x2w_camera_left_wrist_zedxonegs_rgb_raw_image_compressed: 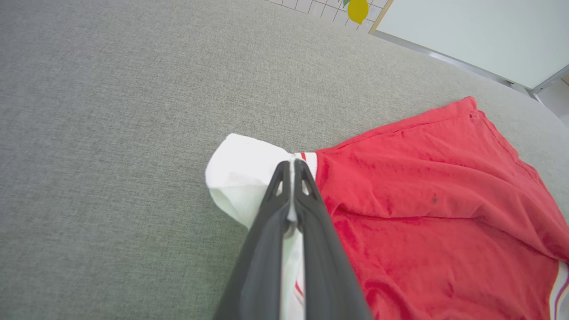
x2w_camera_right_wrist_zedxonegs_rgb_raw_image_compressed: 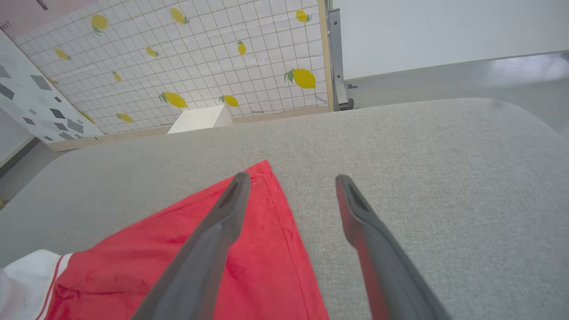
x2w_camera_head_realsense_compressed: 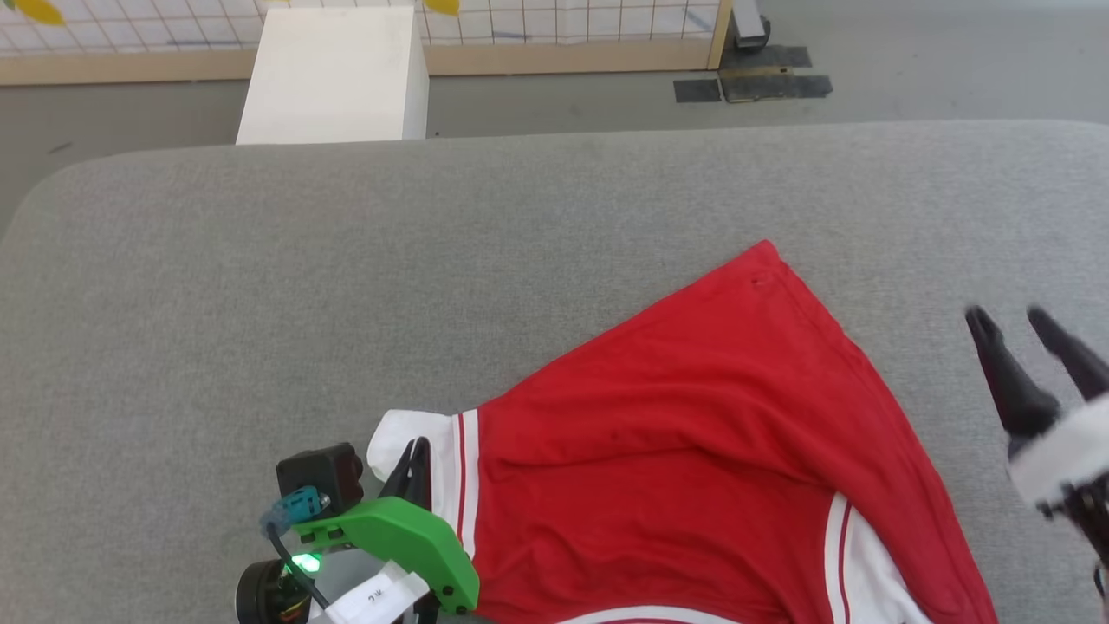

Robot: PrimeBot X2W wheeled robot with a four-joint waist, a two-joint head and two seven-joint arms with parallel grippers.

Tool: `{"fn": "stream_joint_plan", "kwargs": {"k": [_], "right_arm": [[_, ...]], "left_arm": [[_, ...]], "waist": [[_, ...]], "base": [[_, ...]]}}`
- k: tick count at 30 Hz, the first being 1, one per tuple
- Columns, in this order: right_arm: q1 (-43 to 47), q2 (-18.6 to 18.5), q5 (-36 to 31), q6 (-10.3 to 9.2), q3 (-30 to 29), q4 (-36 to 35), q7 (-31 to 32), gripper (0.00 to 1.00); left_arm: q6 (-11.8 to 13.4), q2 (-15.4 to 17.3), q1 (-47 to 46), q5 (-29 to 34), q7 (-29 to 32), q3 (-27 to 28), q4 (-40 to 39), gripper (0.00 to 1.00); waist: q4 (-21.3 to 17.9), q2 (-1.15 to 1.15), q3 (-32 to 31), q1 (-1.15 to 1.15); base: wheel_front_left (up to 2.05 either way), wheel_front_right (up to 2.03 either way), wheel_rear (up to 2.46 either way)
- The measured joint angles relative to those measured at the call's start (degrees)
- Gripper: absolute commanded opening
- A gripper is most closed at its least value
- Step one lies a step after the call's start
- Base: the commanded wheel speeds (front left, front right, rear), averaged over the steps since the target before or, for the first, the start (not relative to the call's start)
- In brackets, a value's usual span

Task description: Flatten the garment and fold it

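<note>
"Left wrist view, closest in: what has the left pincer (x2w_camera_left_wrist_zedxonegs_rgb_raw_image_compressed: 292, 163) got?"
"Its fingers are pressed together on a white sleeve (x2w_camera_left_wrist_zedxonegs_rgb_raw_image_compressed: 235, 169) of the garment (x2w_camera_left_wrist_zedxonegs_rgb_raw_image_compressed: 435, 200), right by the striped trim (x2w_camera_head_realsense_compressed: 463, 477) in red and white. The cloth is soft jersey, creased into shallow folds."
"Where does the garment lie?"
"On the near part of the grey counter (x2w_camera_head_realsense_compressed: 346, 260), plain red side up, with one hem corner pointing to the far side. A second sleeve (x2w_camera_head_realsense_compressed: 866, 572) shows at the near right."
"And the right pincer (x2w_camera_head_realsense_compressed: 1005, 316)?"
"Spread wide with nothing between its fingers, beside the garment's right edge. It does not touch the cloth."
"What else is around?"
"The counter is covered in coarse woven fabric and has rounded corners. Beyond it, on the floor (x2w_camera_head_realsense_compressed: 910, 69), stand a white box (x2w_camera_head_realsense_compressed: 338, 78) and dark tape patches (x2w_camera_head_realsense_compressed: 762, 82). Farther still is a gridded panel (x2w_camera_right_wrist_zedxonegs_rgb_raw_image_compressed: 200, 58) printed with lemons."
</note>
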Motion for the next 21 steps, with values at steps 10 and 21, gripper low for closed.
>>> {"fn": "stream_joint_plan", "kwargs": {"k": [10,21], "right_arm": [[-21.75,-3.66,-3.77,0.0,9.54,15.21,4.61,1.0],[-36.4,-9.42,-11.56,0.01,21.62,30.36,21.18,1.0]], "left_arm": [[0.1,-0.86,-2.39,0.54,-0.07,-1.77,-0.89,0.0],[0.03,-3.93,-4.2,0.64,-2.59,-3.27,0.87,0.0]], "waist": [[3.61,0.0,4.37,0.0],[9.95,0.0,11.32,0.01]], "base": [[0.0,0.0,0.0],[0.0,0.0,0.0]]}}
